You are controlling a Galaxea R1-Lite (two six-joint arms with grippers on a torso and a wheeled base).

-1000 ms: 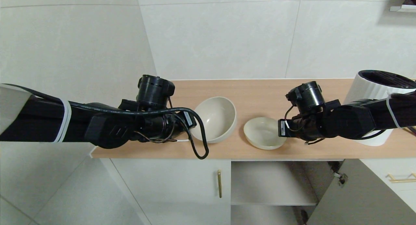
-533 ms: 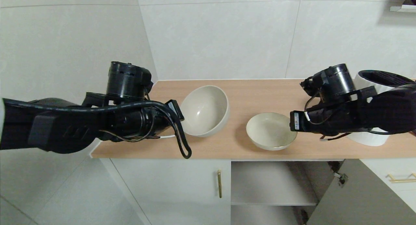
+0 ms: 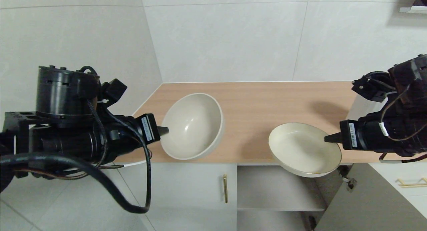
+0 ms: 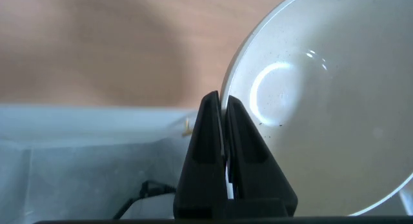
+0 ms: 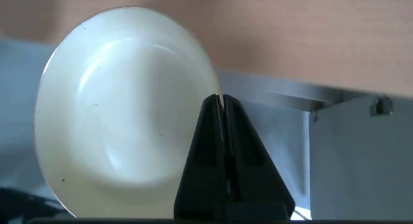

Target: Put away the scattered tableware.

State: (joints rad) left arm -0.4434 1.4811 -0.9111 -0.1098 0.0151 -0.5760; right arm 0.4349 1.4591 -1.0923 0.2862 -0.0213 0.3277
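Clenching glossy rims, left jaws grip deep bowl [image 3: 193, 126], right jaws shallow dish [image 3: 304, 149].

Fingers [image 5: 208, 146] tight on dish [image 5: 122, 101] rim

glossy ceramic bowls [image 3: 191, 126], matt wood counter [image 3: 253, 101]

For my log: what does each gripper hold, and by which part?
The left gripper pinches the deep bowl by its rim; the right gripper pinches the shallow bowl by its rim.
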